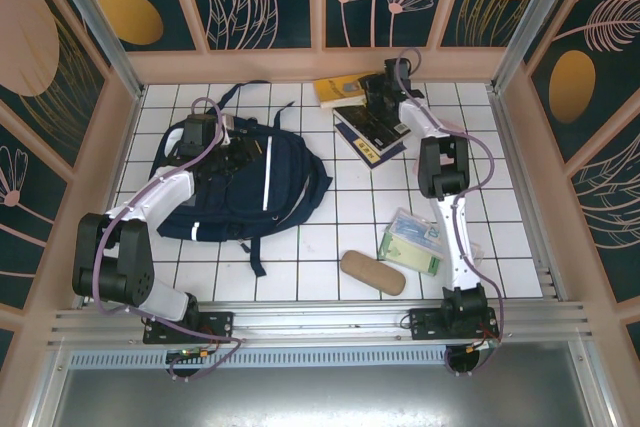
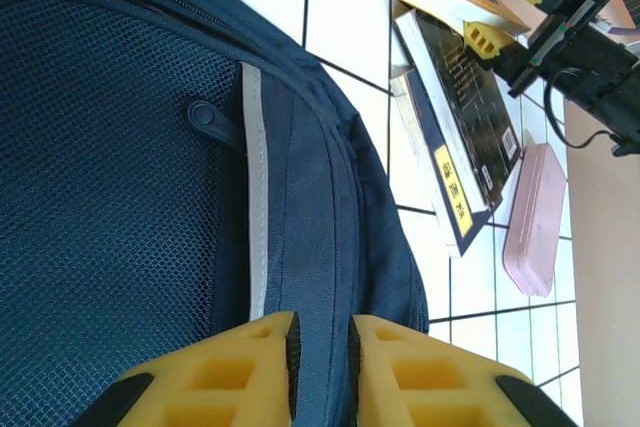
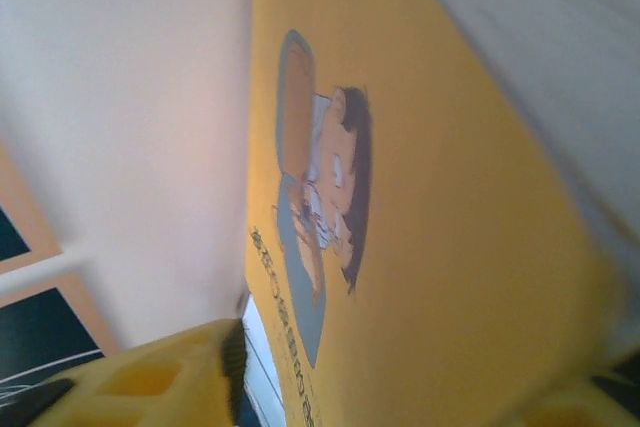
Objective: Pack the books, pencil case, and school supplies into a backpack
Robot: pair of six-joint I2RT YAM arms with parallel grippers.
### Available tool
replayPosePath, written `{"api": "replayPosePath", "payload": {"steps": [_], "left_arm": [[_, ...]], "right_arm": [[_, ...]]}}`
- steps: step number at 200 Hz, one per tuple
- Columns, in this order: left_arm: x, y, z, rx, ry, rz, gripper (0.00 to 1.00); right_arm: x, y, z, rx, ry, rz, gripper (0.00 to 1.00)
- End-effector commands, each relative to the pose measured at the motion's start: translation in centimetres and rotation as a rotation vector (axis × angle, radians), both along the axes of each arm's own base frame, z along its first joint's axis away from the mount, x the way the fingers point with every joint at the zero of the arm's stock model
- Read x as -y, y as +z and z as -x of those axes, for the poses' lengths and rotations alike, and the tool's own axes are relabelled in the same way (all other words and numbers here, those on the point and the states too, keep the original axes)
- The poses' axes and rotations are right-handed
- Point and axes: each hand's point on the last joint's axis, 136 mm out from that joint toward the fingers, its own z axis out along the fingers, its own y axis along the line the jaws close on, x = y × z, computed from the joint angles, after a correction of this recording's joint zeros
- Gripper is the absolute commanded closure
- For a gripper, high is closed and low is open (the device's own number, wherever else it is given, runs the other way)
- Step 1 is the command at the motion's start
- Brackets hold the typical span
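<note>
The navy backpack (image 1: 262,179) lies flat at the left centre of the table. My left gripper (image 1: 222,147) rests on it, and in the left wrist view it (image 2: 320,332) is partly open over the backpack's fabric (image 2: 300,197). The yellow book (image 1: 338,90) lies at the back, partly on the dark books (image 1: 368,139). My right gripper (image 1: 374,95) is at the yellow book. In the right wrist view that cartoon cover (image 3: 420,197) sits between the open jaws, with a thin gap beside the left pad (image 3: 233,362). A pink pouch (image 2: 533,217) lies beside the dark books.
A tan oblong case (image 1: 373,272) and a pale green-white packet (image 1: 412,242) lie near the front, beside the right arm. The back wall stands just behind the books. Two of the backpack's straps (image 1: 254,257) trail toward the back wall, one toward the front edge.
</note>
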Motion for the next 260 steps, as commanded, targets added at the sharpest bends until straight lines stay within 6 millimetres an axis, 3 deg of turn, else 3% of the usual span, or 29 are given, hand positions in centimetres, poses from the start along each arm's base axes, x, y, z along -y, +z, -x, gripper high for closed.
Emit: {"api": "replayPosePath", "payload": {"steps": [1, 34, 67, 103, 133, 144, 157, 192, 230, 260], "left_arm": [[0.3, -0.3, -0.1, 0.007, -0.018, 0.01, 0.77], [0.2, -0.3, -0.1, 0.008, -0.017, 0.004, 0.78], [0.2, 0.0, -0.2, 0.011, -0.017, 0.004, 0.78], [-0.2, 0.6, -0.3, 0.025, -0.001, -0.012, 0.73], [-0.8, 1.1, 0.0, 0.031, 0.025, -0.042, 0.58], [-1.1, 2.9, -0.5, 0.073, 0.041, -0.05, 0.54], [-1.7, 4.0, -0.5, 0.098, 0.065, -0.076, 0.51], [-3.1, 6.8, -0.2, 0.158, 0.12, -0.114, 0.44], [-4.1, 9.6, -0.1, 0.219, 0.155, -0.155, 0.41], [-3.6, 11.8, -0.5, 0.271, 0.132, -0.15, 0.37]], "right_arm": [[-0.2, -4.0, -1.1, 0.036, -0.03, -0.017, 0.66], [-0.6, -3.5, -1.4, 0.071, -0.015, -0.042, 0.91], [-0.8, -1.4, -0.9, 0.11, 0.005, -0.066, 0.96], [-1.7, 4.9, -0.7, 0.222, 0.073, -0.099, 1.0], [-2.9, 11.4, 0.1, 0.333, 0.157, -0.124, 1.0], [-3.1, 13.4, 0.5, 0.361, 0.182, -0.125, 1.0], [-3.4, 16.1, 1.5, 0.403, 0.223, -0.122, 1.0], [-3.8, 20.9, 5.0, 0.484, 0.327, -0.092, 1.0], [-4.5, 24.1, 10.4, 0.586, 0.48, -0.034, 1.0], [-5.2, 26.1, 16.0, 0.693, 0.651, 0.006, 1.0]]}}
